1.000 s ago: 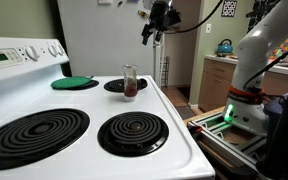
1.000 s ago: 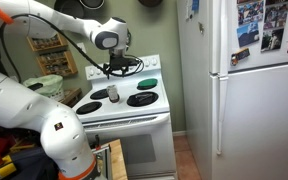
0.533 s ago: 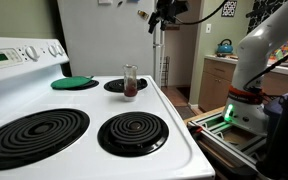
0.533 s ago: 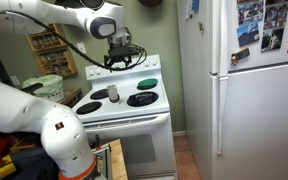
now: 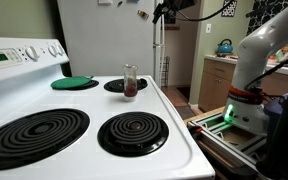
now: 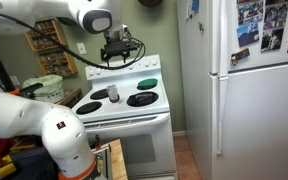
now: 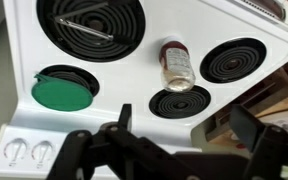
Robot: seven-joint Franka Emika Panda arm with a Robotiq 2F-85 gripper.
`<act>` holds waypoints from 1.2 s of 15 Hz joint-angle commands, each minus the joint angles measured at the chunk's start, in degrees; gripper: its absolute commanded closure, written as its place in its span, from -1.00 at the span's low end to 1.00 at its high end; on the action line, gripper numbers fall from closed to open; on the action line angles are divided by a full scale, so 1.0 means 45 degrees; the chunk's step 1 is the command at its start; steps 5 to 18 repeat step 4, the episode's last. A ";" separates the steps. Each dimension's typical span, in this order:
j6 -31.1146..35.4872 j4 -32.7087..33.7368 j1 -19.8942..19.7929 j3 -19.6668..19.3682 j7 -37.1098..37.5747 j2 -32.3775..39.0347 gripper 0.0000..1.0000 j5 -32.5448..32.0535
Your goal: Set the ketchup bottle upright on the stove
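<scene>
The ketchup bottle [image 5: 131,82] stands upright on the white stove [image 5: 179,125], between the two front burners, with dark red contents low and a pale top. In another exterior view the bottle [image 6: 112,94] shows small on the stove [image 6: 124,116]. From above, the wrist view has the bottle [image 7: 175,62] near the middle of the stove [image 7: 144,75]. My gripper [image 5: 162,10] hangs high above the cooktop, well clear of the bottle. It also shows at the stove's back [image 6: 119,52]. Its jaws [image 7: 184,125] stand open and hold nothing.
A flat green disc [image 5: 74,83] [image 7: 62,92] covers one back burner. Black coil burners [image 5: 133,132] fill the front. The control panel with knobs [image 5: 19,55] rises behind. A white refrigerator [image 6: 249,90] stands beside the stove. The robot's base [image 5: 246,105] is off the stove's side.
The open gripper has risen steadily away from the cooktop. The bottle has stayed upright in place.
</scene>
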 commanded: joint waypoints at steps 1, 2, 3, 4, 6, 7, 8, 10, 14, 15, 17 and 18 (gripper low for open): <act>-0.0297 -0.0021 0.0121 -0.0141 -0.0224 -0.0128 -1.00 0.0346; -0.0410 -0.0066 0.0243 -0.0233 -0.0321 -0.0237 -1.00 0.0534; -0.0463 -0.0095 0.0326 -0.0282 -0.0347 -0.0312 -1.00 0.0618; -0.0480 -0.0113 0.0370 -0.0300 -0.0358 -0.0344 -1.00 0.0657; -0.0480 -0.0113 0.0370 -0.0300 -0.0358 -0.0344 -1.00 0.0657; -0.0480 -0.0113 0.0370 -0.0300 -0.0358 -0.0344 -1.00 0.0657; -0.0480 -0.0113 0.0370 -0.0300 -0.0358 -0.0344 -1.00 0.0657; -0.0480 -0.0113 0.0370 -0.0300 -0.0358 -0.0344 -1.00 0.0657; -0.0480 -0.0113 0.0370 -0.0300 -0.0358 -0.0344 -1.00 0.0657; -0.0480 -0.0113 0.0370 -0.0300 -0.0358 -0.0344 -1.00 0.0657; -0.0480 -0.0113 0.0370 -0.0300 -0.0358 -0.0344 -1.00 0.0657; -0.0480 -0.0113 0.0370 -0.0300 -0.0358 -0.0344 -1.00 0.0657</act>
